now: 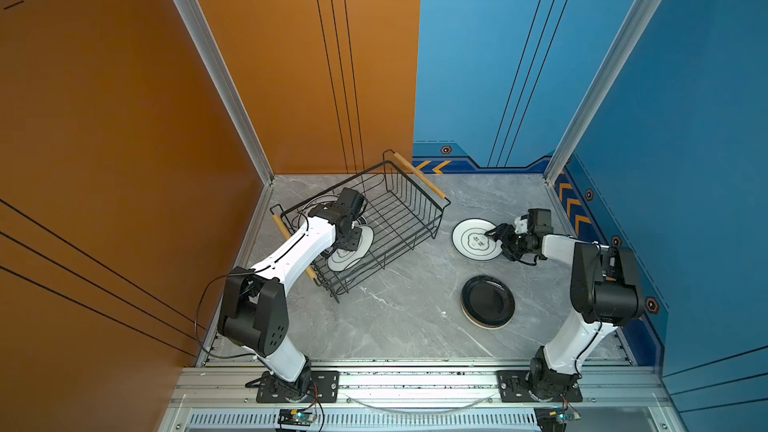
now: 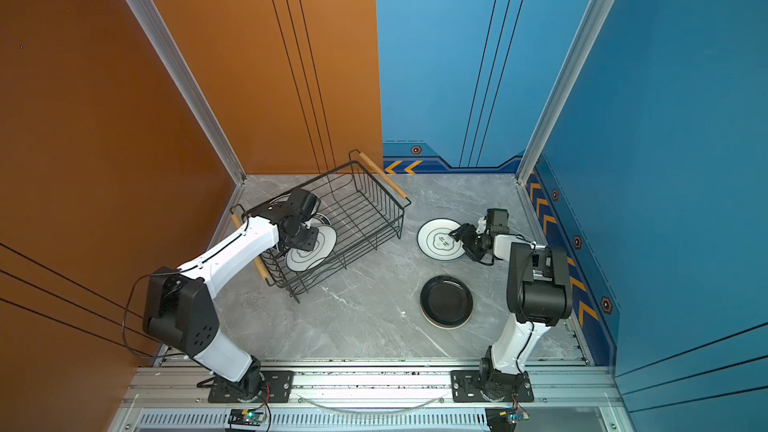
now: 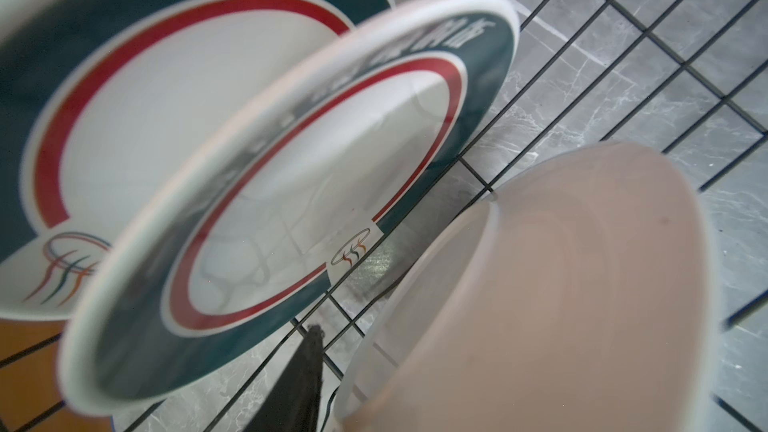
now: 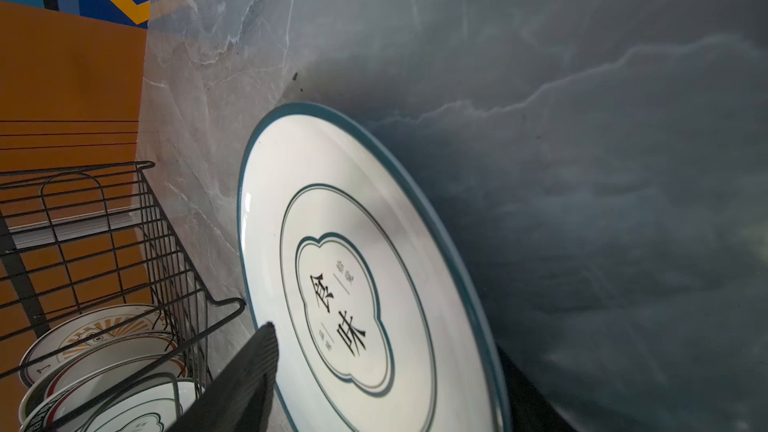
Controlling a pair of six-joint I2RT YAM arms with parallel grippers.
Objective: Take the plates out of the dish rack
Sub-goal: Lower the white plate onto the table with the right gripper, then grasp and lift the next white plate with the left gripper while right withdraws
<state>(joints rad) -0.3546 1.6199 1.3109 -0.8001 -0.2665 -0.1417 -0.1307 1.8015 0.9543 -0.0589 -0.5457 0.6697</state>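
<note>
Most of the left gripper [image 1: 348,247] is masked by its own wrist in both top views, where it dips into the dish rack [image 1: 415,218] at 10 o'clock on the marble tabletop [image 1: 395,317]. Its wrist view shows one dark finger [image 3: 309,371]; the other is lost behind a blurred pale plate [image 3: 561,284], so I cannot tell whether that pincer is clamped on the rim or only set around it. Two green-banded plates [image 3: 311,184] lean on edge there, soft with blur, the farther one cut off by the frame. A cloud-outline plate [image 1: 343,263] lies half hidden beneath the gripper. The left arm rises from 7 o'clock, elbow high, forearm slanting toward 1 o'clock over the rack's wooden handle [image 1: 310,274]. The right arm stands at 5 o'clock, folded, forearm pointing toward 9 o'clock. The right gripper [image 1: 496,236] sits low at the 3 o'clock rim of the teal-rimmed plate [image 1: 473,238], which lies flat at 2 o'clock; its fingers [image 4: 249,376] stand wide apart, gripping nothing. Black plates [image 1: 488,303] are stacked at 4 o'clock, their count unclear.
</note>
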